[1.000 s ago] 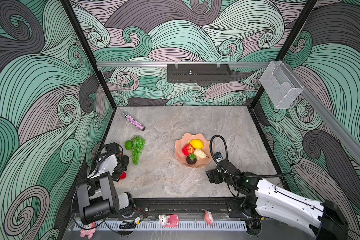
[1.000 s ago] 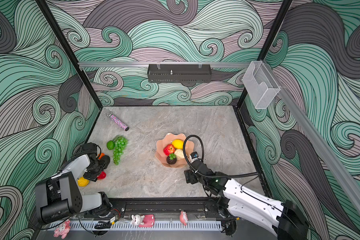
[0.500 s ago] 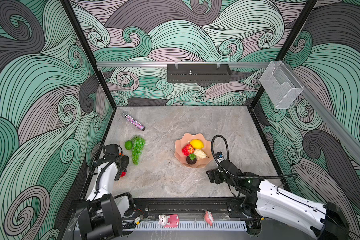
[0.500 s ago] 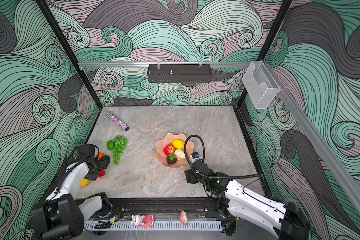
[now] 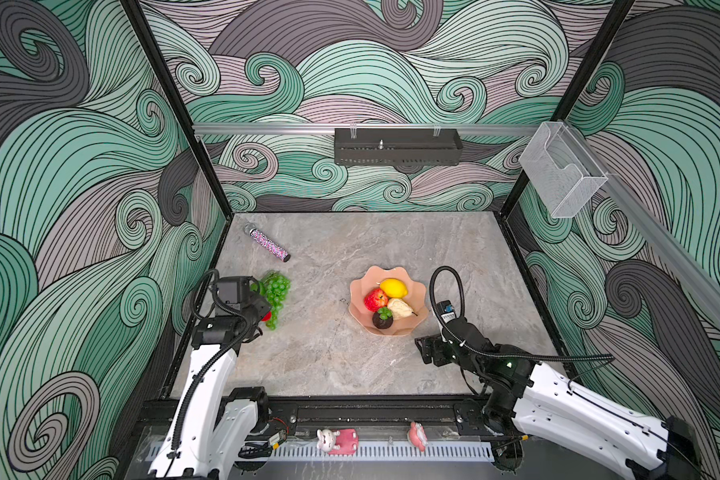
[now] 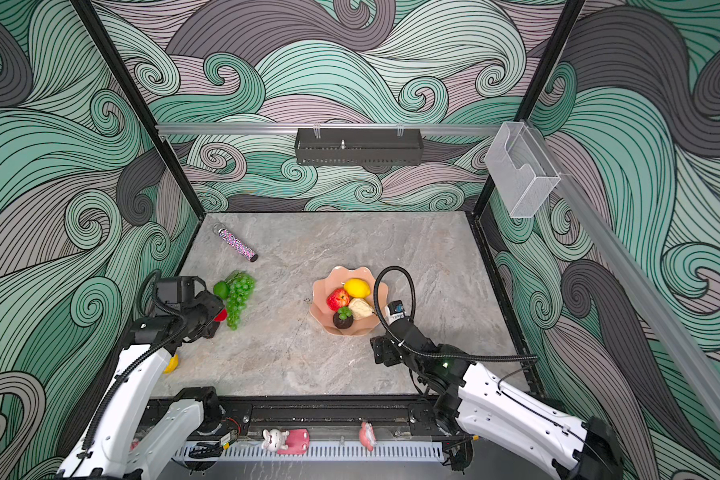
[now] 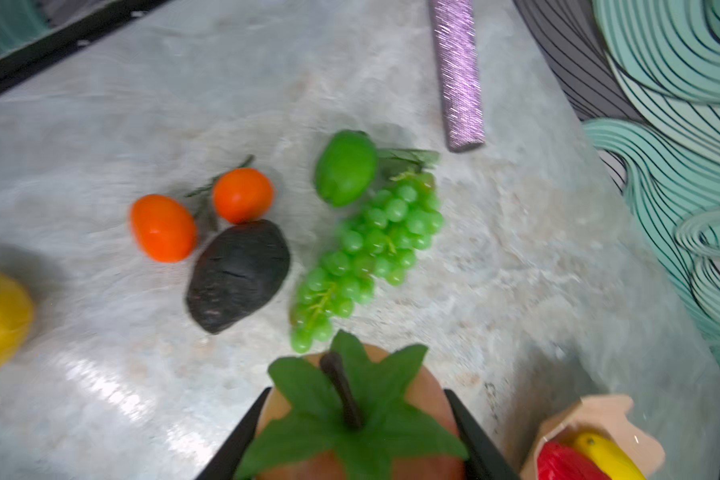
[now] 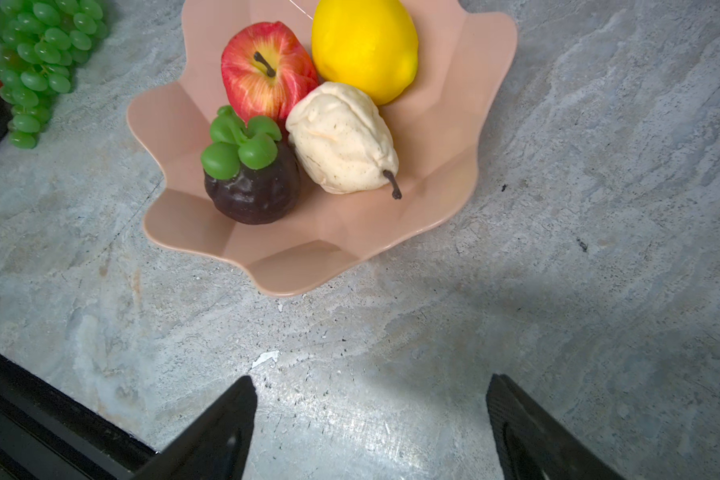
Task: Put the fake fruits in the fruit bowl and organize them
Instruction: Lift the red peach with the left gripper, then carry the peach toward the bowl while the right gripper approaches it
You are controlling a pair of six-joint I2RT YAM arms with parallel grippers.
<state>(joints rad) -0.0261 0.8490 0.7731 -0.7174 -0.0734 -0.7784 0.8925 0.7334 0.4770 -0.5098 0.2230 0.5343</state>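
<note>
Now left jaws half-spread on strawberry (image 7: pixel 362 432); right jaws wide apart.

Bare table (image 5: pixel 321 340) between grape bunch (image 5: pixel 277 293) and fruit bowl (image 5: pixel 359 291).
Crowded left of the bunch with lime (image 6: pixel 221 289), avocado (image 7: pixel 238 276), oranges (image 7: pixel 163 228); sparkly tube (image 5: pixel 269 246) well behind; right gripper (image 8: pixel 371 382) near the bowl's front rim.

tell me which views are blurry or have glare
Left wrist view: motion-blurred, grape bunch smeared, white glare streak on the table. Right wrist view: sharp on the fruit bowl, soft shadow beside it. Both top views: crisp, evenly lit.
</note>
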